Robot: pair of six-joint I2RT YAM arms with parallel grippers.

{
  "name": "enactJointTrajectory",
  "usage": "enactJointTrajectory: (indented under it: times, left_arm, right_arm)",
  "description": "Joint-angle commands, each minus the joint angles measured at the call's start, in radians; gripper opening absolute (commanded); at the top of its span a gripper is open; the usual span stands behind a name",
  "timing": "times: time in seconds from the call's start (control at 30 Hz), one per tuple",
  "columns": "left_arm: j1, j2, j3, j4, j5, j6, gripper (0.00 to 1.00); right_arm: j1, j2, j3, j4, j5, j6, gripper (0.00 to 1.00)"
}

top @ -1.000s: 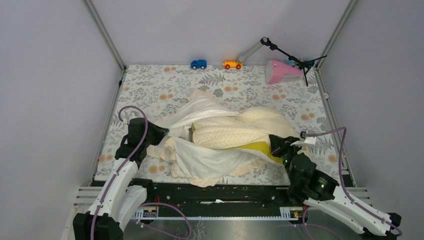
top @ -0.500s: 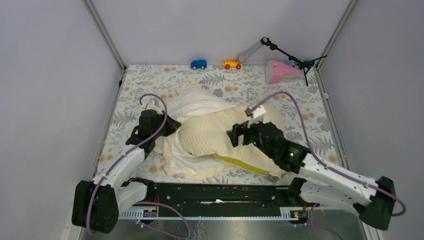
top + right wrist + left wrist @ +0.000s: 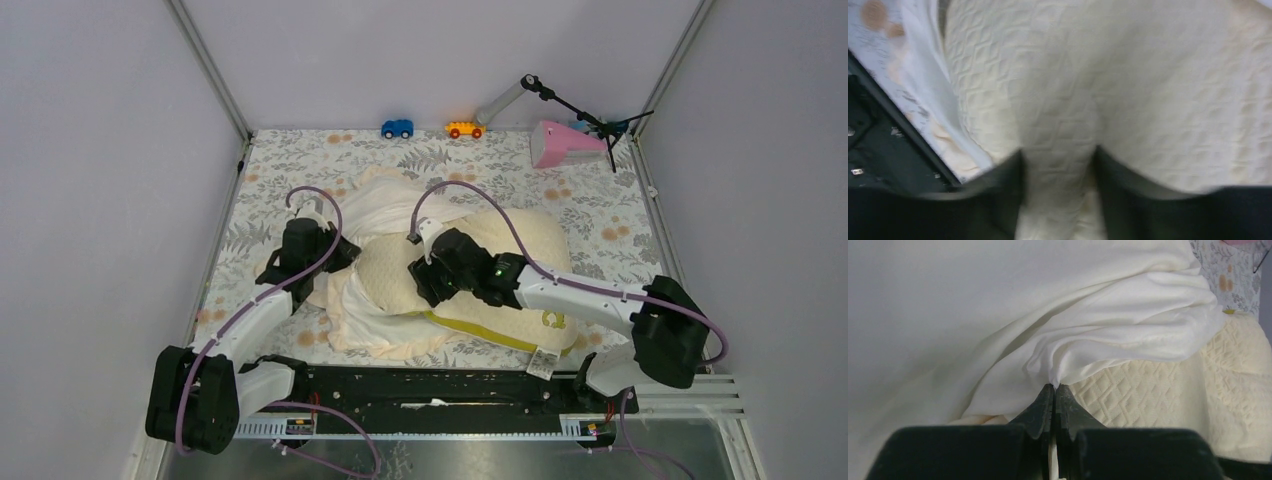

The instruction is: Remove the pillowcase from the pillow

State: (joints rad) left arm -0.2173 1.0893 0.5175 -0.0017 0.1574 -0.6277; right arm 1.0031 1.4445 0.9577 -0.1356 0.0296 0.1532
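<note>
Floral desk (image 3: pixel 300 165): pillow (image 3: pixel 525 235) lies mid-desk, with the pillowcase (image 3: pixel 385 205) bunched over its left end. My left pincer (image 3: pixel 1054 387) is clamped on a pillowcase fold. My right pincer (image 3: pixel 1057 155) is half open and closing on the pillow's quilted top (view is blurred).

surface: table with leaf-and-flower printed cover (image 3: pixel 300 165) | on it: thick quilted pale-yellow pillow (image 3: pixel 548 225), limp cream-white pillowcase (image 3: pixel 385 205) | far edge: blue toy car (image 3: pixel 397 128), orange toy car (image 3: pixel 464 129), pink wedge-shaped object (image 3: pixel 560 143)
</note>
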Motion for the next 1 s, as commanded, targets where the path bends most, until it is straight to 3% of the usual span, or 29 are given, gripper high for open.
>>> enactJointTrajectory:
  times: [0.0,0.03,0.1,0.37,0.6,0.83,0.97]
  left_arm:
    - [-0.004,-0.008,0.017,0.033,-0.100,0.032,0.00]
    - [-0.004,-0.015,0.015,0.024,-0.132,0.028,0.00]
    - [-0.004,-0.032,0.013,0.005,-0.212,0.008,0.00]
    - [-0.004,-0.153,-0.008,-0.171,-0.613,-0.177,0.00]
    - [-0.004,-0.249,-0.037,-0.219,-0.734,-0.246,0.00]
    - [-0.004,-0.270,-0.027,-0.361,-0.898,-0.420,0.00]
    - [-0.004,-0.270,-0.024,-0.371,-0.900,-0.434,0.00]
  right_arm:
    - [0.011,0.053,0.083,-0.102,0.130,-0.008,0.35]
    - [0.011,0.055,0.081,-0.114,0.188,0.004,0.18]
    - [0.011,0.035,0.058,-0.116,0.321,0.035,0.01]
    - [0.005,-0.277,-0.206,0.095,0.876,0.133,0.00]
    - [-0.031,-0.663,-0.517,0.410,1.065,0.161,0.00]
    - [-0.050,-0.873,-0.629,0.446,1.195,0.212,0.00]
    - [-0.050,-0.922,-0.644,0.446,1.197,0.207,0.00]
